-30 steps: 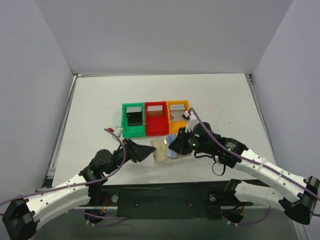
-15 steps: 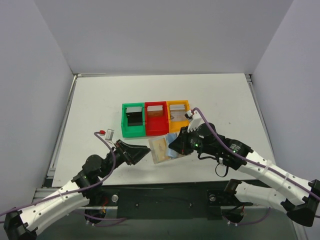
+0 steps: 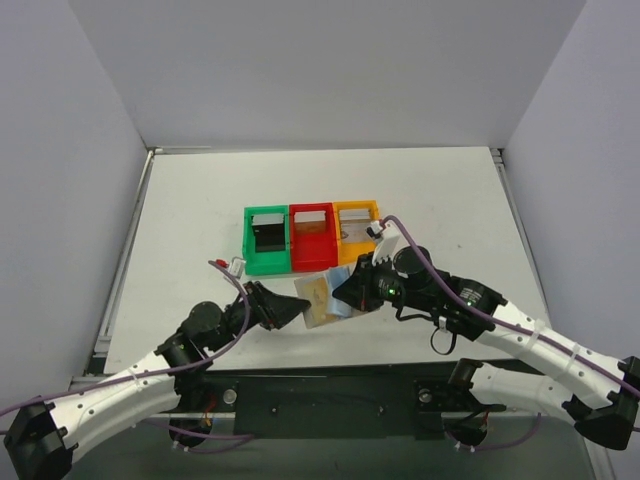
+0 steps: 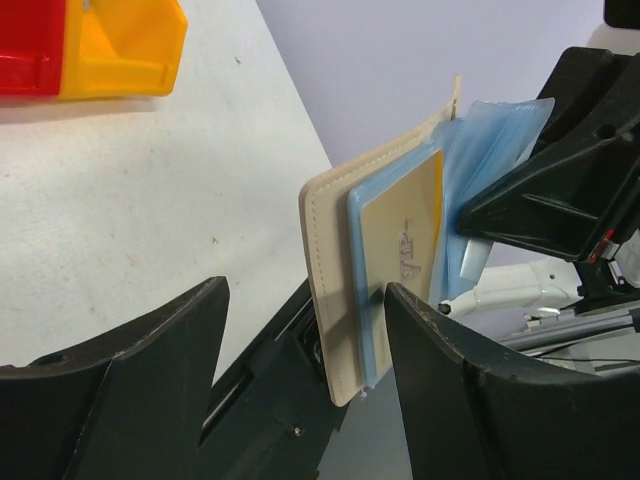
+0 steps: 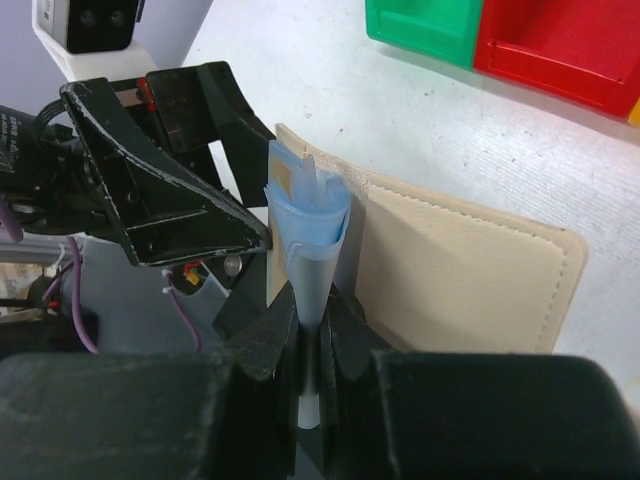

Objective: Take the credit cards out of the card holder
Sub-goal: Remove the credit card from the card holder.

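Note:
The card holder [image 3: 320, 297] is held up off the table, opened, between my two grippers. Its tan flap [image 4: 335, 270] and a light blue panel holding a gold card [image 4: 405, 235] stand between my left gripper's [image 4: 305, 335] open jaws, close to the right-hand finger [image 4: 470, 380]. My right gripper [image 5: 310, 340] is shut on the bunched blue inner panels [image 5: 305, 215]; the other tan flap [image 5: 460, 270] lies beside it. In the top view my left gripper [image 3: 296, 304] is at the holder's left edge and my right gripper [image 3: 347, 293] at its right.
The green bin [image 3: 266, 240], red bin [image 3: 312, 236] and orange bin [image 3: 356, 228] stand in a row just behind the holder, some holding cards. The red bin [image 4: 25, 45] and orange bin [image 4: 125, 50] also show in the left wrist view.
My left gripper drew back from the holder half a second ago and has come forward again round its left edge. My right gripper has kept its hold and shifted slightly left.

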You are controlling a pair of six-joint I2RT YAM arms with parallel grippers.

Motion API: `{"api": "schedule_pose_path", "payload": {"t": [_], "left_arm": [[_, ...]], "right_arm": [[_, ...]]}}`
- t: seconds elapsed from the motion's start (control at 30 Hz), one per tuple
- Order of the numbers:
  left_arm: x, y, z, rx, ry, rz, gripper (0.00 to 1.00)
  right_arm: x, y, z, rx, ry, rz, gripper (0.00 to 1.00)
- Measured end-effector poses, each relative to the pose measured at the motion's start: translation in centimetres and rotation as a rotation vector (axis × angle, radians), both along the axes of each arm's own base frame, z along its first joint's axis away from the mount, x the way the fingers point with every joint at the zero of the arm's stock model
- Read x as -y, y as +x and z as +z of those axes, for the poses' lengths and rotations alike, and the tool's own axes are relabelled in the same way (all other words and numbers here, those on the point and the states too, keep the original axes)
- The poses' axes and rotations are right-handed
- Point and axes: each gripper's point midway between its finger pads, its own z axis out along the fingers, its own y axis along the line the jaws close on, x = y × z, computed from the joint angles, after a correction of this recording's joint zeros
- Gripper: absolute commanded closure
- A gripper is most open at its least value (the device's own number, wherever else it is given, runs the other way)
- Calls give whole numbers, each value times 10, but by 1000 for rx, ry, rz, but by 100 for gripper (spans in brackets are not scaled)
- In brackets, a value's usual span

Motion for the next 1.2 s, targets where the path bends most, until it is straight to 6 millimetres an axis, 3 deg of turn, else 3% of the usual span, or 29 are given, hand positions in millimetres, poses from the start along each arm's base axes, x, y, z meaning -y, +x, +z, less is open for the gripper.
{"api": "schedule_pose_path", "payload": {"t": [0.17, 0.43, 0.5, 0.67, 0.7, 0.8, 0.87, 0.93, 1.07, 1.2], "left_arm": [[-1, -1, 11, 26, -34, 0, 43], [-1, -6, 38, 92, -118, -23, 45], [1, -7, 38, 92, -121, -35, 53], [4, -9, 40, 85, -133, -54, 95], [3, -10, 42, 86, -140, -55, 100], [1, -13, 49, 108, -160, -62, 100], [0, -14, 51, 115, -164, -61, 100], [-2, -14, 49, 116, -152, -54, 100], [-7, -11, 44, 114, -90, -24, 100], [-13, -5, 56, 129, -26, 19, 100]], "right_arm": [[-1, 1, 7, 10, 15, 1, 100], [-3, -1, 8, 1, 28, 7, 100], [-4, -1, 10, 1, 36, 10, 100], [-5, -1, 12, 5, 43, 11, 100], [-5, -1, 12, 5, 43, 12, 97], [-5, -1, 11, 4, 41, 11, 60], [-5, -1, 10, 1, 38, 10, 47], [-2, -1, 9, 0, 22, 3, 40], [11, 3, 15, 28, -35, -30, 38], [24, 5, 49, 98, -27, -55, 39]]}}
